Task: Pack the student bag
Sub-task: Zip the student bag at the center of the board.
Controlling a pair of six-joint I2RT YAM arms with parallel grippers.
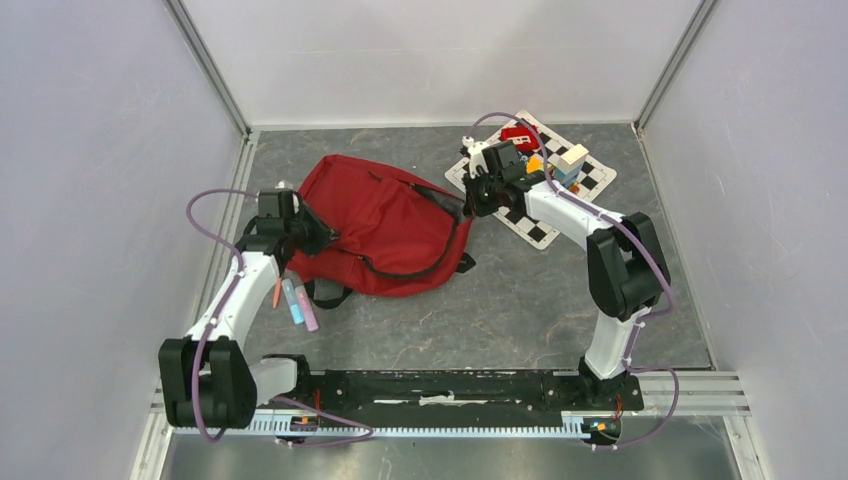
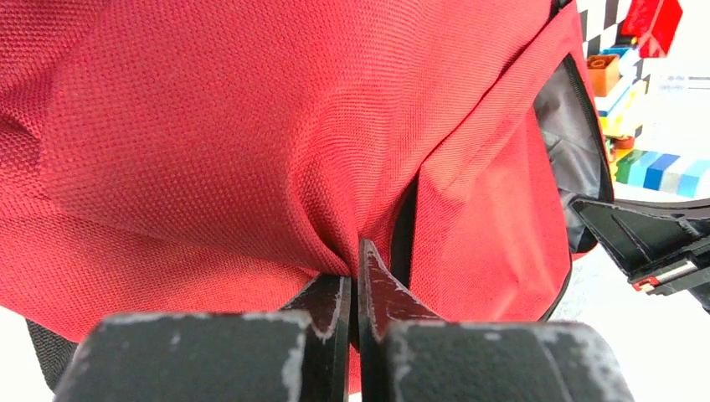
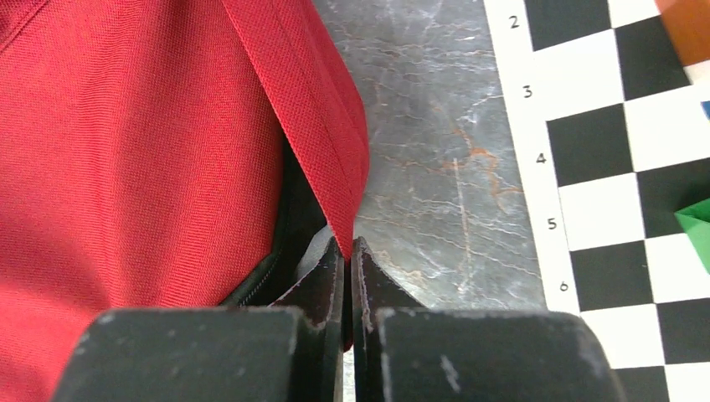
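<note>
The student bag (image 1: 385,222), a dark-red backpack with black zippers and straps, lies flat in the middle of the table. My left gripper (image 1: 322,235) is at its left side, shut on a pinched fold of the bag's red fabric (image 2: 251,167). My right gripper (image 1: 470,200) is at the bag's right edge, shut on the red rim of the bag (image 3: 314,109) beside the black zipper. In the left wrist view the bag's mouth gapes a little, showing grey lining (image 2: 569,126), with the right gripper (image 2: 661,247) just past it.
A checkerboard mat (image 1: 535,180) at the back right carries coloured toy blocks (image 1: 568,165) and a small red block (image 1: 520,135). Several pens and markers (image 1: 297,300) lie by the bag's lower left, next to my left arm. White walls enclose the table.
</note>
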